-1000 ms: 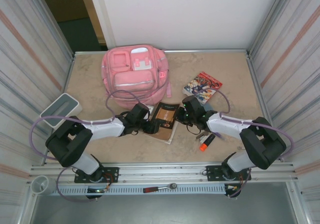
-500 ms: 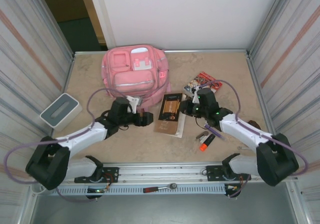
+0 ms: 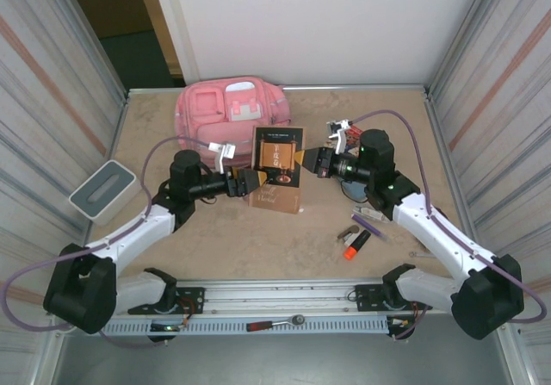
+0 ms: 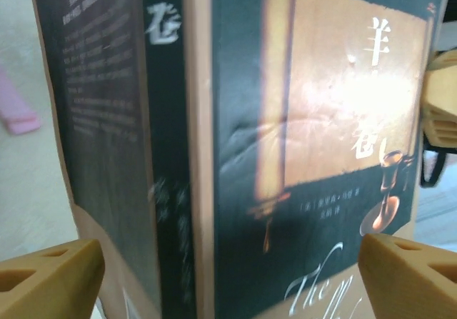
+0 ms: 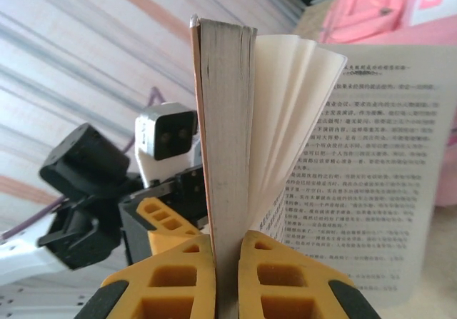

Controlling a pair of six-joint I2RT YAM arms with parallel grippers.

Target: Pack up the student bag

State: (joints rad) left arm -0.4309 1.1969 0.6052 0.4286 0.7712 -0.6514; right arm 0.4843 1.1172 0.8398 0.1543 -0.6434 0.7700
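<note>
Student bag (image 3: 225, 109) at the table's (image 3: 215, 239) far edge now has the book (image 3: 277, 165) upright just in front of it, up off the surface where it lay a second ago, probably to feed it in edge-first. Holding it, my right gripper (image 5: 227, 262) is pinched on cover and pages. My left gripper (image 3: 247, 182) is wide open by the spine, gripping nothing.

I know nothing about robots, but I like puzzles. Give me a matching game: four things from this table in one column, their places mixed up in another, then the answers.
Things:
1. student bag
2. book
3. grey-white box
4. orange-tipped marker

Places:
A. lying flat on the table near the right arm
B. at the table's left edge
C. at the far edge, by the white wall
D. clamped in the right claw, raised and upright

Pairs: 1-C, 2-D, 3-B, 4-A.
</note>
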